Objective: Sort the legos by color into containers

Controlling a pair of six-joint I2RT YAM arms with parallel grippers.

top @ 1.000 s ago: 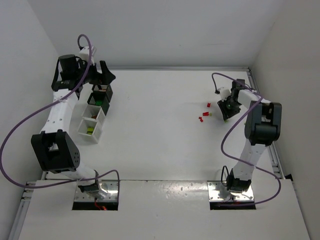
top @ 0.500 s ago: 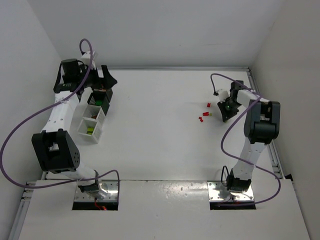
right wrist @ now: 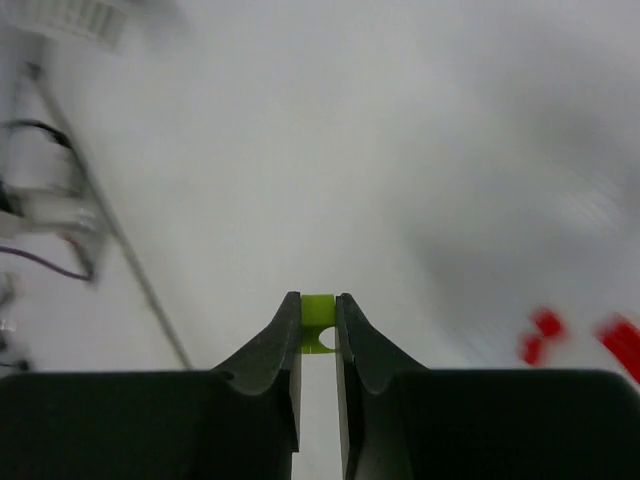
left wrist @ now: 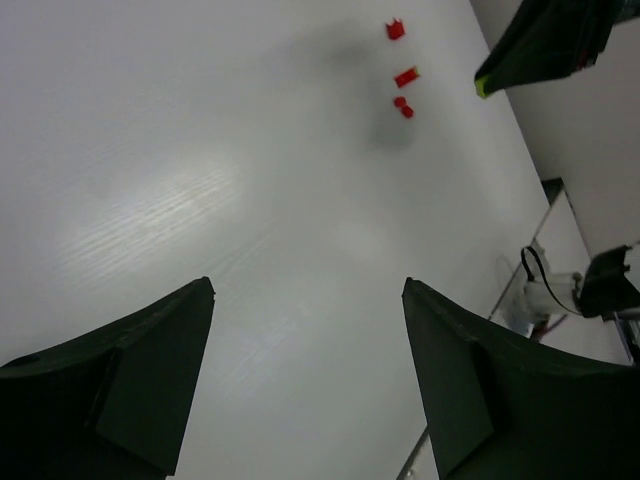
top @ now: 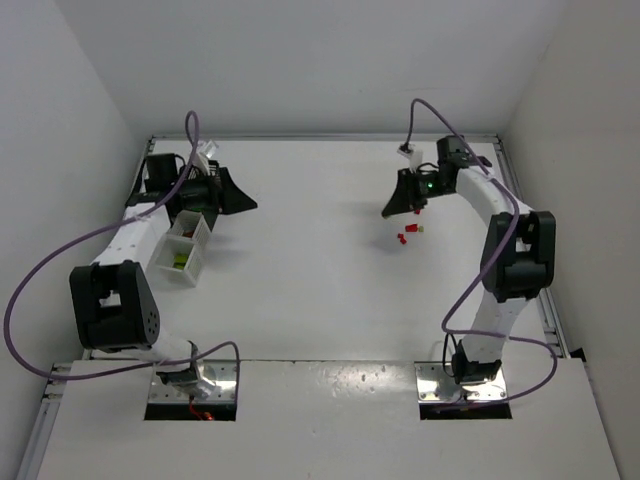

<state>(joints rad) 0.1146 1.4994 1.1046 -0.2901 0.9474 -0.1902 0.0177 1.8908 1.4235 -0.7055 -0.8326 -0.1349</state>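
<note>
A yellow-green lego (right wrist: 318,322) is pinched at the fingertips of my right gripper (right wrist: 318,298), which is shut on it. In the top view that gripper (top: 388,209) hangs over the table just left of the loose legos. Several red legos (top: 403,238) lie there, seen from the left wrist as small red bricks (left wrist: 405,77). My left gripper (top: 243,201) is open and empty, its fingers (left wrist: 150,370) wide apart over bare table, pointing right. Two white containers (top: 182,256) stand at the left; the black containers are mostly hidden under the left arm.
The white bin nearest the camera holds a yellow-green piece (top: 179,262). Walls close the table at the left, back and right. Purple cables (top: 60,262) loop off both arms. Metal base plates (top: 455,385) sit at the near edge.
My right gripper closed on the yellow-green lego, lifted it and swung left, past the red bricks. My left gripper swung from over the bins toward the table's middle.
</note>
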